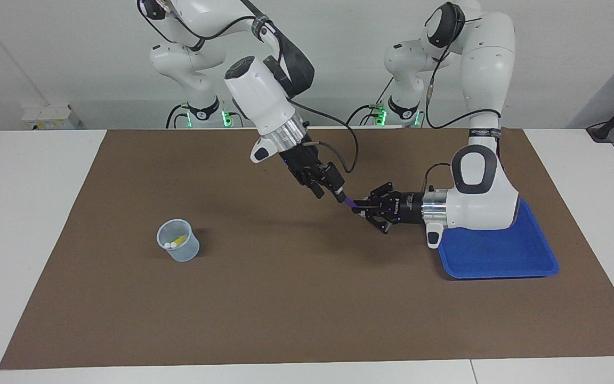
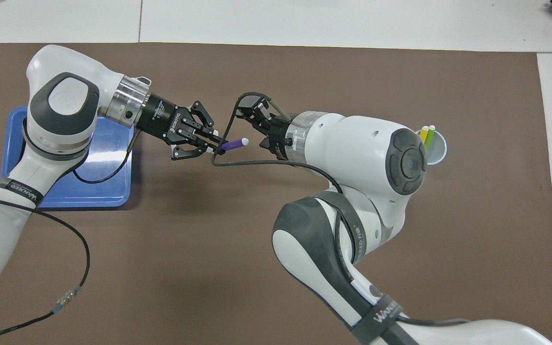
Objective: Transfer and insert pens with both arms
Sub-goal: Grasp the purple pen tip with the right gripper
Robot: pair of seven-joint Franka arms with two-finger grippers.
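The purple pen (image 1: 353,204) is held tilted in the air over the mat's middle; in the overhead view (image 2: 232,144) its whitish cap end points toward the right arm's gripper. My left gripper (image 1: 361,207) (image 2: 216,148) reaches sideways from over the tray and is shut on the pen's other end. My right gripper (image 1: 328,193) comes down at a slant, fingers apart, fingertips still short of the pen's cap end. The yellow pen (image 2: 423,133) and green pen (image 2: 430,137) stand in the cup (image 1: 190,252).
The clear grey cup (image 2: 442,154) stands on the brown mat toward the right arm's end. A blue tray (image 1: 499,258) (image 2: 65,194) lies toward the left arm's end, partly under the left arm's wrist. White table borders the mat.
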